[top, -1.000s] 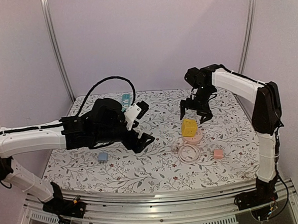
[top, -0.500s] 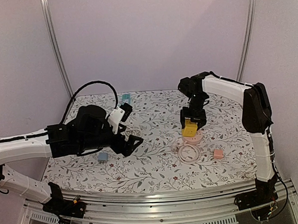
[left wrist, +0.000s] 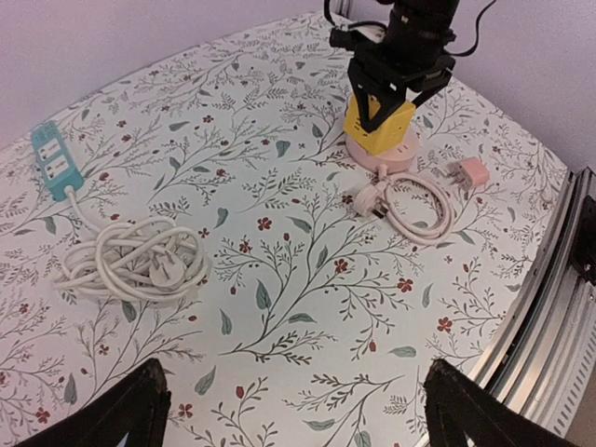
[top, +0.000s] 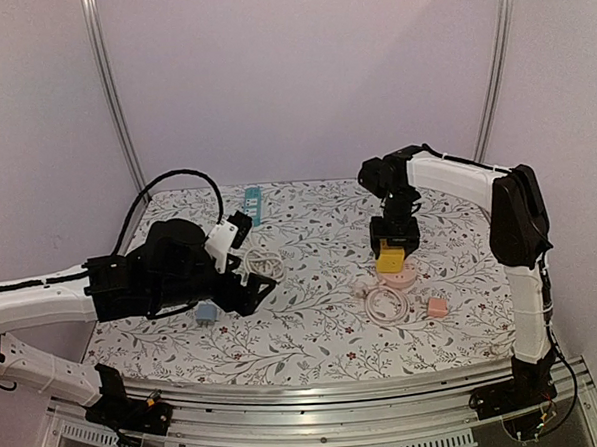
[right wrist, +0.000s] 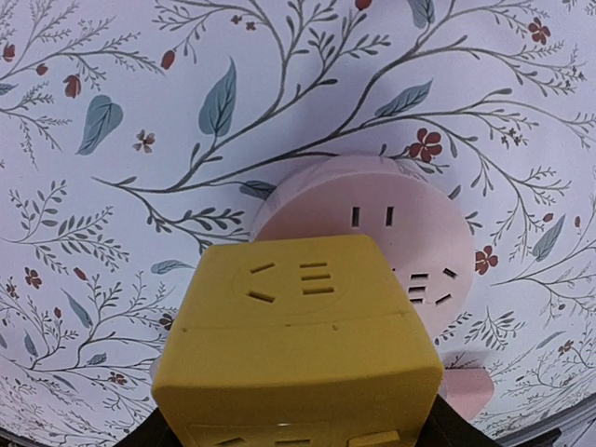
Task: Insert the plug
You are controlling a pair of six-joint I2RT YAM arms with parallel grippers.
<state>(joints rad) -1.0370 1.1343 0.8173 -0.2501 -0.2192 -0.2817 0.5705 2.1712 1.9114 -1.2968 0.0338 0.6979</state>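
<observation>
The plug is a yellow cube (top: 388, 256) standing upright on a round pink socket base (top: 398, 276). My right gripper (top: 394, 241) comes down over it from above, jaws shut on its two sides. In the right wrist view the yellow cube (right wrist: 298, 326) fills the space between the fingers, and the pink base (right wrist: 410, 233) shows its slots behind it. The left wrist view shows the cube (left wrist: 377, 126) clamped by the right gripper's black fingers. My left gripper (left wrist: 293, 391) hangs open over bare cloth, holding nothing, left of centre (top: 250, 258).
A white cable coil (left wrist: 414, 200) with its plug lies in front of the pink base, and a small pink adapter (top: 437, 306) to the right. A teal power strip (left wrist: 51, 160) and its bundled white cable (left wrist: 130, 265) lie left. A blue adapter (top: 205, 313) sits near the left arm.
My right gripper dropped from above the yellow cube onto it and closed on its sides. The left arm drew back to the left and lower, still open.
</observation>
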